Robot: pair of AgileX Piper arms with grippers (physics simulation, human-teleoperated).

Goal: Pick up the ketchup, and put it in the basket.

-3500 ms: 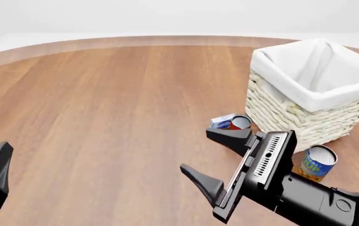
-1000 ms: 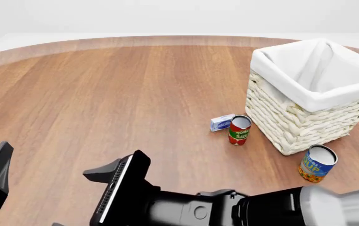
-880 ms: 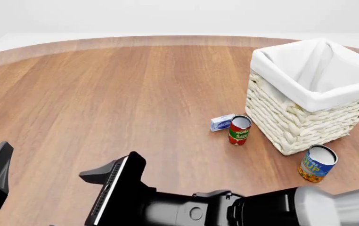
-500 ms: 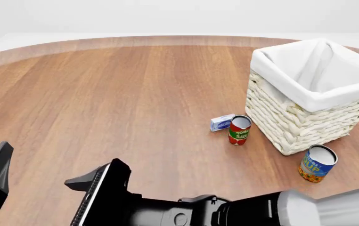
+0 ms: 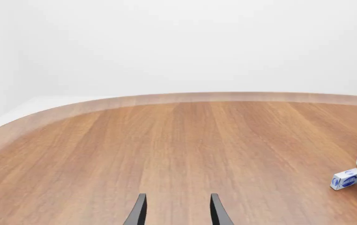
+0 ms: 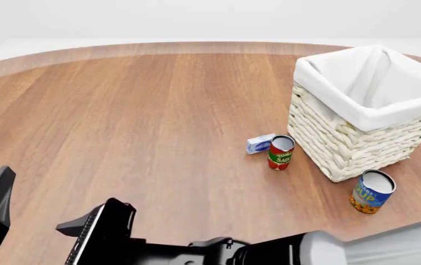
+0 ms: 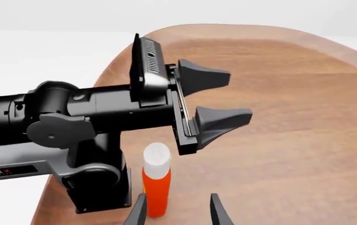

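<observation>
Ketchup (image 7: 155,185) stands upright on the counter (image 7: 291,117), low centre of your right wrist frame, white cap up. Your right tool (image 7: 175,211) has its fingers parted, released, gripping nothing; the bottle sits just beside the gap, overlapping one fingertip (image 7: 139,212). Behind the bottle, your left tool (image 7: 219,101) is spread wide and empty. In the front frame the right tool (image 6: 93,234) is at lower left. Basket (image 6: 365,110) is at far right. A red-green can (image 6: 280,153) and small blue-white box (image 6: 260,143) stand near its wall, a blue-yellow can (image 6: 371,191) lower right.
</observation>
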